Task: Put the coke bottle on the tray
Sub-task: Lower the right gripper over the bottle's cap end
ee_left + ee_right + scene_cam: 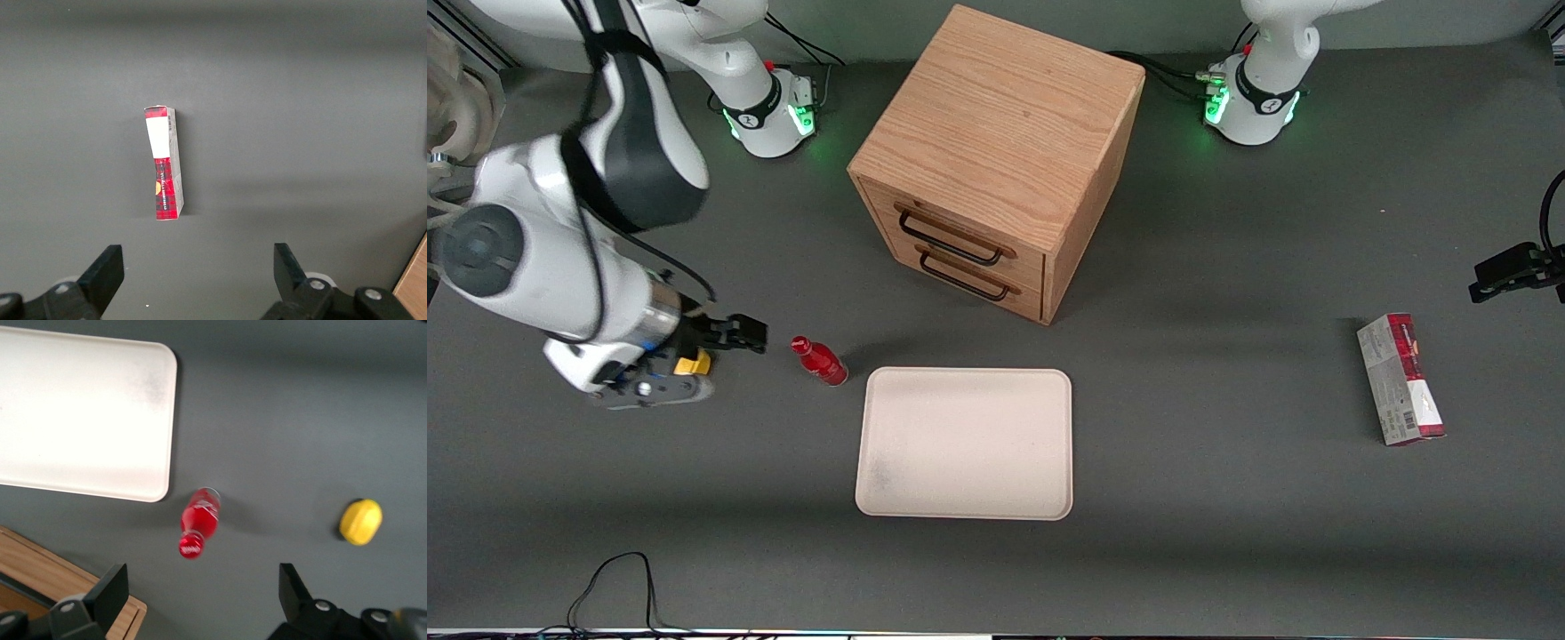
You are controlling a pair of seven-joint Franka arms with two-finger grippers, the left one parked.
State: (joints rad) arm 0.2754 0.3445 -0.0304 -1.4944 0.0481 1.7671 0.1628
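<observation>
End effector hangs above the grey worktop at the working arm's end, fingers spread apart, holding nothing; in the right wrist view both fingertips show with a wide gap and only bare worktop between them. A yellow lemon-shaped lump sits right at the end effector in the front view, partly hidden by the arm; in the right wrist view it lies alone on the worktop, apart from the bottle.

Coke bottle stands upright on the worktop between the end effector and the tray, red cap on, near the end effector but not touching it. It is just beside the tray's corner, off the tray.

Tray, cream-white, lies flat on the worktop, nothing on it, nearer the front camera than the wooden drawer cabinet. Cabinet has two drawers with dark handles, both shut.

Red-and-grey carton lies on the worktop toward the parked arm's end, well apart from the tray.
</observation>
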